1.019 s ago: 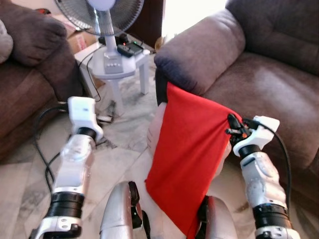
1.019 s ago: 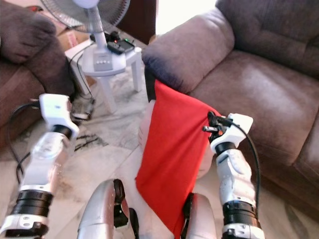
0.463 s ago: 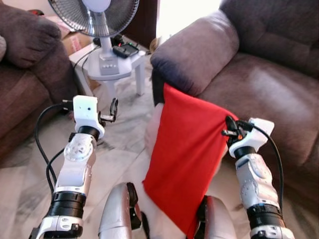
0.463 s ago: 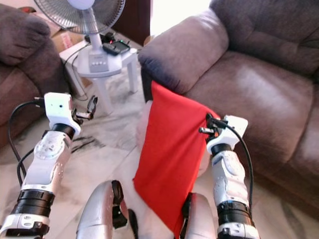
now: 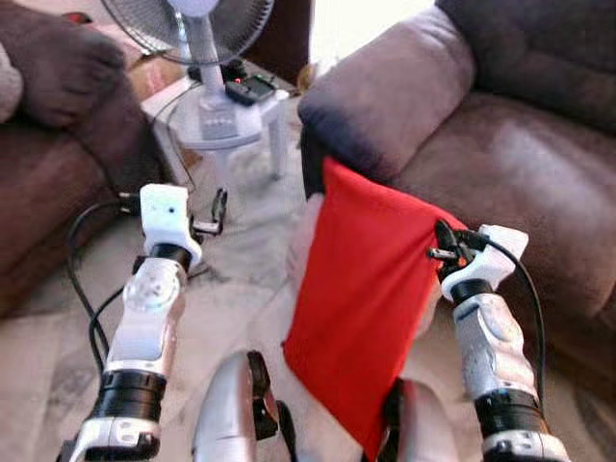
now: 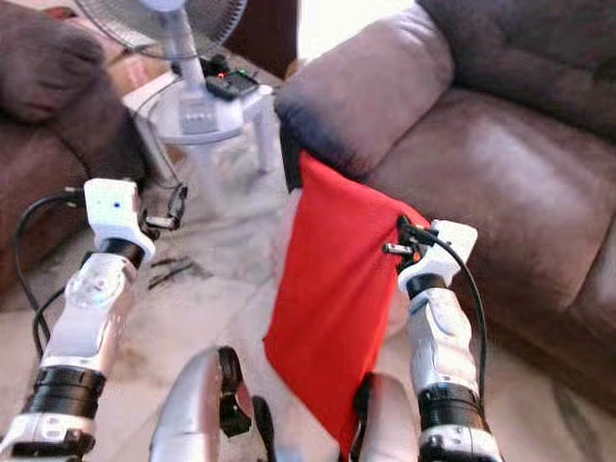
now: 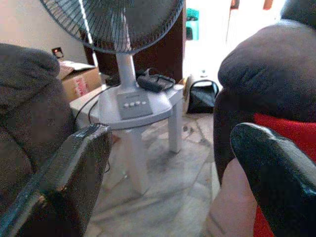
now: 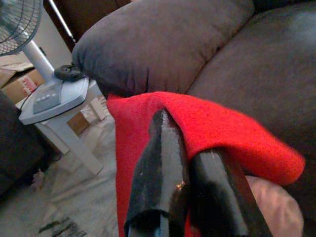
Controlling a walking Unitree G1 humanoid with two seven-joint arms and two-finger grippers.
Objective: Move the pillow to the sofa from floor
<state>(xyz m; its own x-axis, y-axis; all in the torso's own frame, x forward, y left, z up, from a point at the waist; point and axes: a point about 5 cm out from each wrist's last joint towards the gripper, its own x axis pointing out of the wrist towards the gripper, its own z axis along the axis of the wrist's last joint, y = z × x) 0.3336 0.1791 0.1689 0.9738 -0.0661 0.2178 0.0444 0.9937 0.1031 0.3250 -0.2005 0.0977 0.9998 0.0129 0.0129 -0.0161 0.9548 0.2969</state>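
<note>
The red pillow (image 5: 361, 308) hangs upright in front of me, its lower end near my legs and a pale pink underside showing at its edges. My right gripper (image 5: 441, 245) is shut on the pillow's top right corner, with red cloth (image 8: 143, 128) bunched around the closed fingers (image 8: 163, 163). The brown sofa (image 5: 520, 164) stands just behind and to the right of the pillow, its armrest (image 5: 385, 96) touching the pillow's top left corner. My left gripper (image 5: 219, 210) is raised on the left, open and holding nothing, well apart from the pillow.
A white fan (image 5: 207, 58) stands on a small white stool (image 5: 241, 125) with a remote, ahead on the left. A second brown sofa (image 5: 48, 144) fills the left side. Black cables (image 5: 82, 289) lie on the marble floor. A cardboard box (image 7: 79, 81) sits behind the stool.
My left wrist has turned so its open fingers now point forward beside the stool. The right gripper keeps its hold on the pillow's corner. The camera has shifted slightly.
</note>
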